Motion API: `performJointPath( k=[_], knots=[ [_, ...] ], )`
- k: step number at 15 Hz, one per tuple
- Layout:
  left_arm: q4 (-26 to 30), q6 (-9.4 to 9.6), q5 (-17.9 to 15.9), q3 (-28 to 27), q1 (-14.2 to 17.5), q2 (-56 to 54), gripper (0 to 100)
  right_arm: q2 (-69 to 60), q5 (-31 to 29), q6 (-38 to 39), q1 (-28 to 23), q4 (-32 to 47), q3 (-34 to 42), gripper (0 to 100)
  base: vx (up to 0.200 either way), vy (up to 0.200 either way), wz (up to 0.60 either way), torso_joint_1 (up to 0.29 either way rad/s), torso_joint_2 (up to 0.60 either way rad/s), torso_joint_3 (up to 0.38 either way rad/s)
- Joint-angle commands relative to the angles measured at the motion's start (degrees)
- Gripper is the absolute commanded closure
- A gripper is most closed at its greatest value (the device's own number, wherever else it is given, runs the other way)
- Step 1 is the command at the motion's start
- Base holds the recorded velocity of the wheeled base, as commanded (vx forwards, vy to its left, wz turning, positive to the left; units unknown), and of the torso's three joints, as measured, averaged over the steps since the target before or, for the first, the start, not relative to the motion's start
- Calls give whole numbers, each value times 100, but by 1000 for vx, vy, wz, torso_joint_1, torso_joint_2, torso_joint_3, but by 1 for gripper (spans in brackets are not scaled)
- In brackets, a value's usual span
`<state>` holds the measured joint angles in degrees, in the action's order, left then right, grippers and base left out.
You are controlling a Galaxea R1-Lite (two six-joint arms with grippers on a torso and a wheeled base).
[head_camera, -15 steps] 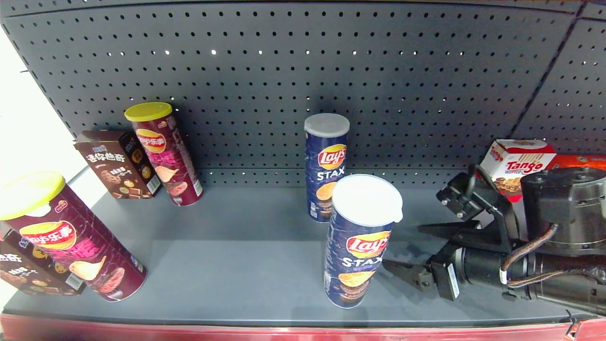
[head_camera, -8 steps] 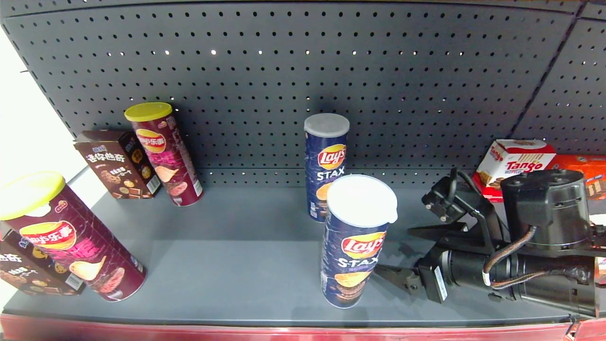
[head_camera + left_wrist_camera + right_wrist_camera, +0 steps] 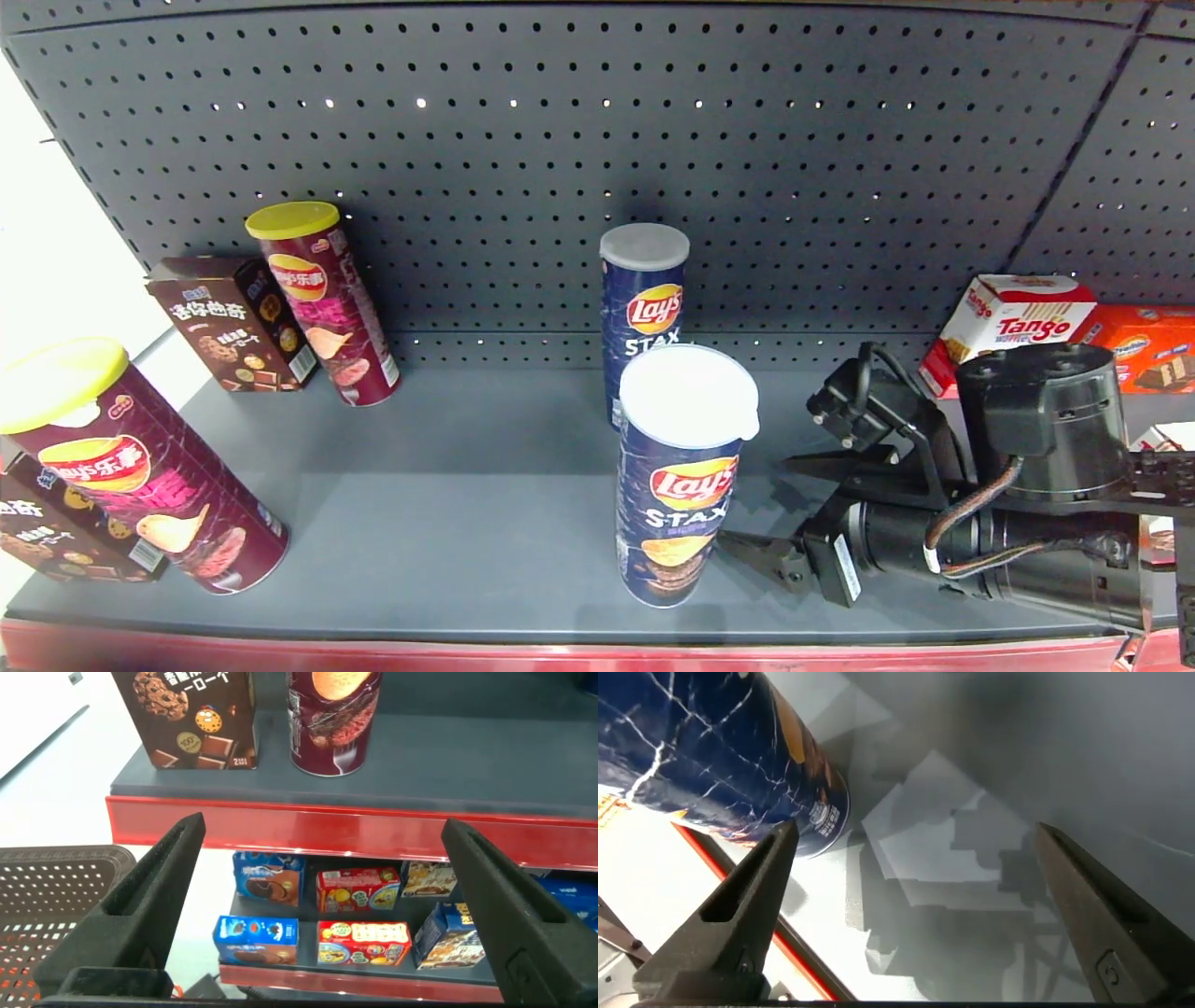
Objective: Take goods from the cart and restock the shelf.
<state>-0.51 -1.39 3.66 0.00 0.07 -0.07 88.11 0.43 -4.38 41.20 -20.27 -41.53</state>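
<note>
My right claw (image 3: 756, 499) is gaping wide and gripping nothing; the front blue can (image 3: 681, 485) is standing upright just beside its fingertips, toward my left.

Shop; pegboard shelf (image 3: 467, 485); snack tubes (image 3: 644, 308)

Right gripper (image 3: 754, 500), jaws apart, low over shelf (image 3: 448, 504), just right of front blue can (image 3: 680, 509); 2nd blue can (image 3: 644, 299) upright behind it.

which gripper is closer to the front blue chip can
Right. The right gripper is open over the shelf just beside the front blue chip can; the left gripper is off the shelf, in front of its left end.
</note>
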Motion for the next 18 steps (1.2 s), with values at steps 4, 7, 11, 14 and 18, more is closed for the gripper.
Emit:
performJointPath(
  k=[4,7,11,14,18],
  knots=[
    [-2,-2,3,0,1,7,0,57,1,-2,81,-29,-4,0,0,0,0,0,0,0],
    [-2,-2,3,0,1,7,0,83,-8,-2,142,-73,-30,0,0,0,0,0,0,0],
    [-2,-2,3,0,1,7,0,74,-8,-2,204,-73,-13,0,0,0,0,0,0,0],
    [-2,-10,3,0,1,7,0,74,-8,-2,204,-73,14,0,0,0,0,0,0,0],
    [-2,-10,12,0,1,7,0,-163,-148,60,-16,-73,58,0,0,0,0,0,0,0]
  ],
)
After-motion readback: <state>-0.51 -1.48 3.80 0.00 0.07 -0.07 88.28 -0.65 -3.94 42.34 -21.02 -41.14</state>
